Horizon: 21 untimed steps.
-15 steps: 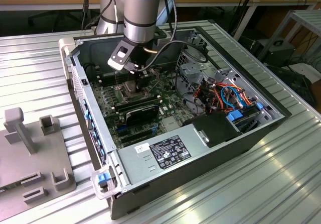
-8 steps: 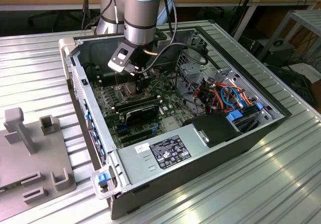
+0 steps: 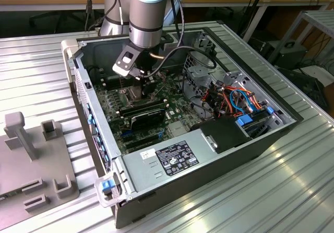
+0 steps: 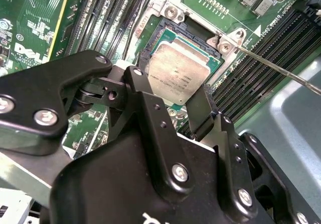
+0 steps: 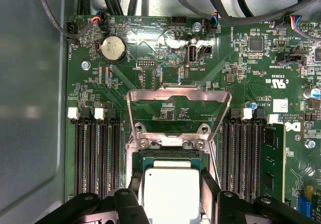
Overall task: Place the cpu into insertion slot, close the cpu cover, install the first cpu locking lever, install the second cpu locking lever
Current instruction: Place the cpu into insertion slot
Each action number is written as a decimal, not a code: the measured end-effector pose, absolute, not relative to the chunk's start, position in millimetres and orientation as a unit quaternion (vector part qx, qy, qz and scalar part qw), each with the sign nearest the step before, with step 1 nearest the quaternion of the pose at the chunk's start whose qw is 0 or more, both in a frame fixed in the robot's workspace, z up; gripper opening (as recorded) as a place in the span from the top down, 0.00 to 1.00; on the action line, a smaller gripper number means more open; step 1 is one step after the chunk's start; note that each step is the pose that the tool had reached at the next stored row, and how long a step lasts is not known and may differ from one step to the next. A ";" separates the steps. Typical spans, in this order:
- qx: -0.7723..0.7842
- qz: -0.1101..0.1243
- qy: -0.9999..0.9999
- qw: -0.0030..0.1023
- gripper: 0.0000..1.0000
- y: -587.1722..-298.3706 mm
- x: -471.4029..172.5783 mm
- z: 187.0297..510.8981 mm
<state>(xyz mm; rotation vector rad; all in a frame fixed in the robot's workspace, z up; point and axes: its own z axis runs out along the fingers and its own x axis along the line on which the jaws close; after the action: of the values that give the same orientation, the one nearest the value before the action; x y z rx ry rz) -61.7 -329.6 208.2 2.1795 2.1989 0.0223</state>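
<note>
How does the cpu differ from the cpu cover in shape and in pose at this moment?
The cpu is a solid square plate; the cpu cover is a frame with an open middle. The cpu sits at the insertion slot, gripped by the gripper; the cpu cover is swung open, off the slot. Both are silver metal.

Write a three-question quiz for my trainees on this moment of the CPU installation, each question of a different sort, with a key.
1. True or false: the cpu cover is closed over the cpu.
2. Multiple choice: what does the pincer grip? A) a screwdriver B) the cpu C) a fan blade
3. Short answer: what colour is the circuit board around the insertion slot?

Key: 1 false, the cover stands open; 2 B; 3 green.
</note>
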 end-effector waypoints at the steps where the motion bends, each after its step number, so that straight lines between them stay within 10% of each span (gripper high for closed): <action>1: 0.704 0.007 0.710 0.023 0.45 -329.6 -61.7 208.2; 21: 0.704 0.007 0.710 0.023 0.45 -329.7 -62.2 200.6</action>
<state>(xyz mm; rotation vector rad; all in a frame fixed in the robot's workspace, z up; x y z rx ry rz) -62.2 -329.7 200.6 2.1789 2.1995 0.0224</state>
